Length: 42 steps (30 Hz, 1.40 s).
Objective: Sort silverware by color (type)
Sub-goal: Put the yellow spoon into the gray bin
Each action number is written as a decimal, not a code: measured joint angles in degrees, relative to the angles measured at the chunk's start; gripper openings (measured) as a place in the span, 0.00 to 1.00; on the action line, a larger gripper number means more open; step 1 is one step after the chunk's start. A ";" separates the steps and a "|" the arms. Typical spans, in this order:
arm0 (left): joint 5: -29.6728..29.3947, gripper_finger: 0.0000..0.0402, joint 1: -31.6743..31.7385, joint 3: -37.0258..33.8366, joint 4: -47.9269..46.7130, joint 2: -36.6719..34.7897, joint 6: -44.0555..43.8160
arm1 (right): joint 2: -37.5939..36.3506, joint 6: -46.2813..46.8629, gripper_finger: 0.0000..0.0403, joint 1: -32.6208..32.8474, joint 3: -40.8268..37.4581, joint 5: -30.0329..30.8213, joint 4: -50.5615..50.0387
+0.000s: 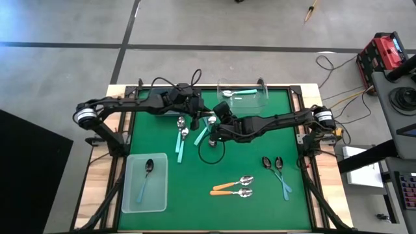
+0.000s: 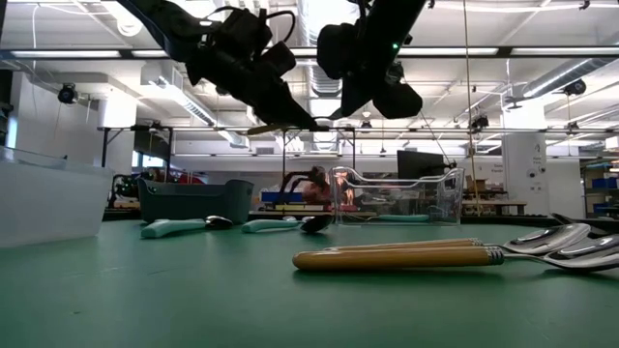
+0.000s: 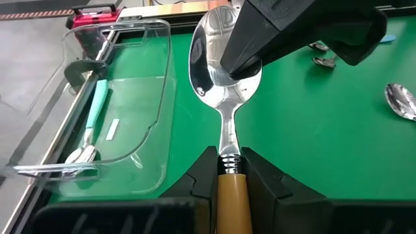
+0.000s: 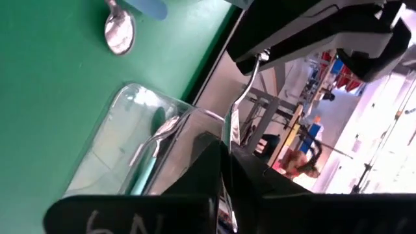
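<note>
An orange-handled spoon (image 3: 214, 71) with a silver bowl hangs above the green mat (image 1: 260, 143), near the far middle, held between both grippers. My left gripper (image 3: 229, 166) is shut on its handle. My right gripper (image 4: 227, 156) is shut on its bowl, facing the left one. Two teal-handled spoons (image 1: 182, 140) lie on the mat below them. Two orange-handled spoons (image 1: 232, 188) lie side by side near the front. Two dark spoons (image 1: 278, 172) with light-blue handles lie at the right. My left gripper pinches the orange handle's top end (image 3: 232, 185), just behind the silver neck, between its two fingers. The fingers lie along the spoon, slanting down from the table's left. The spoon is clear of the mat, bowl pointing away from the gripper. My right gripper pinches the spoon's bowl (image 3: 244, 75) between its two fingers, one on each face; in its own wrist view the bowl (image 4: 229, 123) stands edge-on between them. The fingers slant down from the table's right. The spoon's neck (image 4: 244, 94) runs on toward the left gripper.
A clear tray (image 1: 260, 104) at the far edge holds a teal-handled spoon (image 1: 237, 93). A clear bin (image 1: 133, 195) at the near left holds a dark spoon (image 1: 145, 177) with a light-blue handle. Bare mat lies along the front edge.
</note>
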 joint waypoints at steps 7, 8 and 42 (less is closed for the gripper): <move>-0.84 0.07 -0.12 0.07 -2.52 -2.15 0.14 | 0.01 6.33 0.17 -0.02 0.60 1.25 1.02; -0.84 0.07 -0.15 0.07 -3.05 -2.64 0.06 | 0.01 6.74 0.19 -0.02 0.84 1.40 0.91; -41.65 0.07 9.29 0.11 -43.46 -17.92 -2.52 | -7.55 19.61 0.36 -5.74 6.78 -9.99 1.18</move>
